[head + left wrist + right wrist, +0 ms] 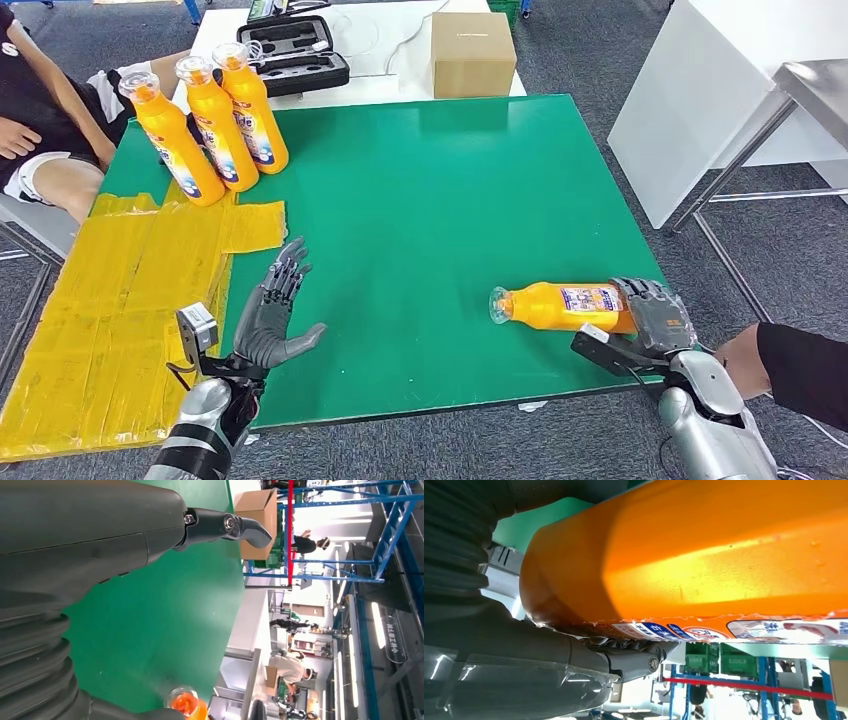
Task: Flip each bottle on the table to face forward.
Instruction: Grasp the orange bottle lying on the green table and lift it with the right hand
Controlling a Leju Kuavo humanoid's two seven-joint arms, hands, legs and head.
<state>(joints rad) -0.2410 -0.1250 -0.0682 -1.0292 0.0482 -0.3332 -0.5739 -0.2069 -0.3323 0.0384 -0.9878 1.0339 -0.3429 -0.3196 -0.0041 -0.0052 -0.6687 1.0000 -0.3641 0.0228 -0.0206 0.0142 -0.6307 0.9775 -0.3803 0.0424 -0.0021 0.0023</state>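
Bottle (565, 306) lies sideways, cap leftward, in right hand (655, 312).

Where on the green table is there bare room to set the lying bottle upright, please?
The wide middle is bare, between the three upright bottles, the left hand and the lying bottle held by the right hand. The far-left corner is crowded.

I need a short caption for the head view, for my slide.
Right hand grips a lying orange bottle on the green table; left hand open; three bottles stand behind.
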